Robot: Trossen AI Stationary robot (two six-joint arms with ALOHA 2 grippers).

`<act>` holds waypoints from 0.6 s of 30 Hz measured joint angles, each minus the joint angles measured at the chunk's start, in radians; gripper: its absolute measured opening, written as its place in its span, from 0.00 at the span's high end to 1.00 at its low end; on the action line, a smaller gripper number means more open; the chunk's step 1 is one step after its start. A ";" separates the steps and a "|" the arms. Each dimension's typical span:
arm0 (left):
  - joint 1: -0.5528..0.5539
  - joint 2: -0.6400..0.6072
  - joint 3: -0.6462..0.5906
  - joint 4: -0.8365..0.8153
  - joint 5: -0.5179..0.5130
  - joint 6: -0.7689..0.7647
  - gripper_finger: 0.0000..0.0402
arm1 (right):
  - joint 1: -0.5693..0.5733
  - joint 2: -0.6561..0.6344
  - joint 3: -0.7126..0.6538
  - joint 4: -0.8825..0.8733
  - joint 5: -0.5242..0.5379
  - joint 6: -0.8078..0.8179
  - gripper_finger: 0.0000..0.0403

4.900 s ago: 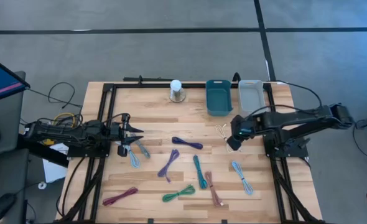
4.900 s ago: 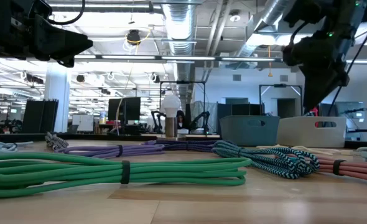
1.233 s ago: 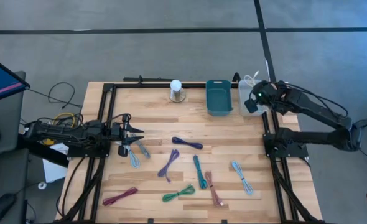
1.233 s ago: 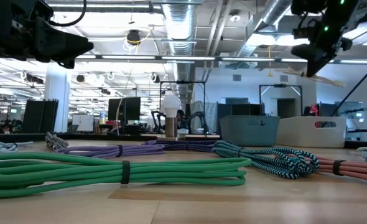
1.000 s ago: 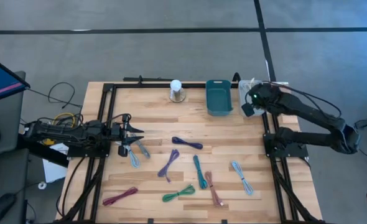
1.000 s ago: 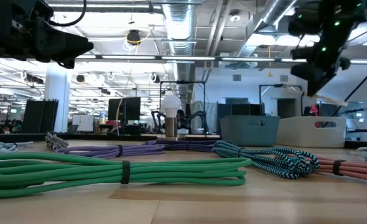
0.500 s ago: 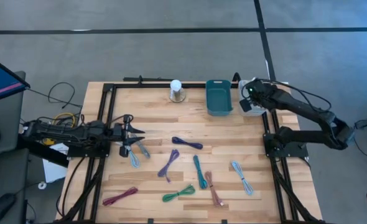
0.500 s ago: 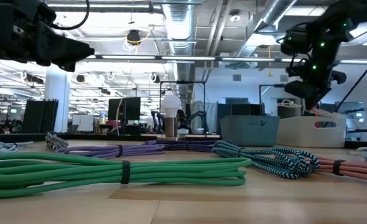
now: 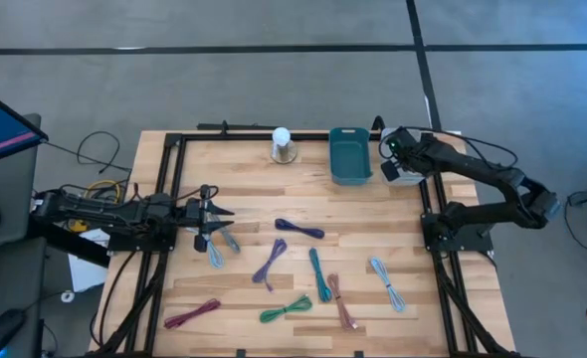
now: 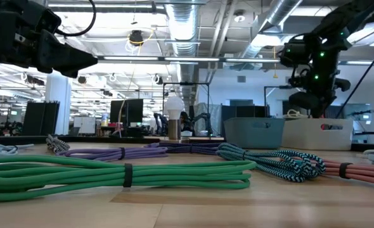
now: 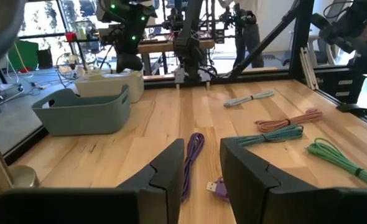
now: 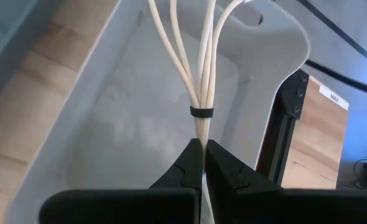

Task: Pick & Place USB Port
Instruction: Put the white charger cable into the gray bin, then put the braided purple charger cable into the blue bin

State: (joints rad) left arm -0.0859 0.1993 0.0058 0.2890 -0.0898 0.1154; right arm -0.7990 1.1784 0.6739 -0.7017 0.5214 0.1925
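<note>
The right pincer is closed on the white cable bundle over the grey bin, at the table's one o'clock. The left pincer is a little open and holds nothing.

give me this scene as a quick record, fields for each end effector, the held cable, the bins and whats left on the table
right end effector: shut on the white cable, over the grey bin
white cable: bundled with a dark tie, hanging into the grey bin
teal bin: beside the grey bin, nothing seen inside it
left end effector: open, held well above the table's left side, near a purple cable
table: coiled cables in purple, green, teal, pink, blue and magenta lie loose
</note>
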 joint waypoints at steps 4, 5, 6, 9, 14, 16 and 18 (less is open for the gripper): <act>0.000 0.000 0.000 0.007 0.000 0.000 0.74 | 0.000 0.012 0.000 0.000 0.001 0.000 0.99; 0.000 0.000 0.000 0.006 0.000 0.000 0.74 | 0.000 0.013 0.000 0.000 0.001 0.000 0.99; 0.000 0.000 0.000 0.006 0.000 0.000 0.74 | 0.000 0.013 0.000 0.001 0.001 0.000 0.98; 0.000 0.000 0.000 0.007 0.000 0.000 0.74 | 0.000 0.013 0.000 0.003 0.001 0.000 0.93; 0.000 0.000 0.000 0.009 0.000 0.000 0.74 | 0.000 0.013 0.000 0.003 0.001 0.000 0.84; 0.000 0.000 0.000 0.011 0.000 0.000 0.74 | 0.000 0.013 0.000 0.003 0.001 -0.009 0.82; 0.000 0.000 0.000 0.011 0.000 0.000 0.74 | 0.000 0.013 0.000 0.003 0.001 -0.032 0.81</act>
State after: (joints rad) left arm -0.0857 0.1993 0.0059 0.3004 -0.0898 0.1154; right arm -0.7990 1.1910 0.6739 -0.6987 0.5220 0.1601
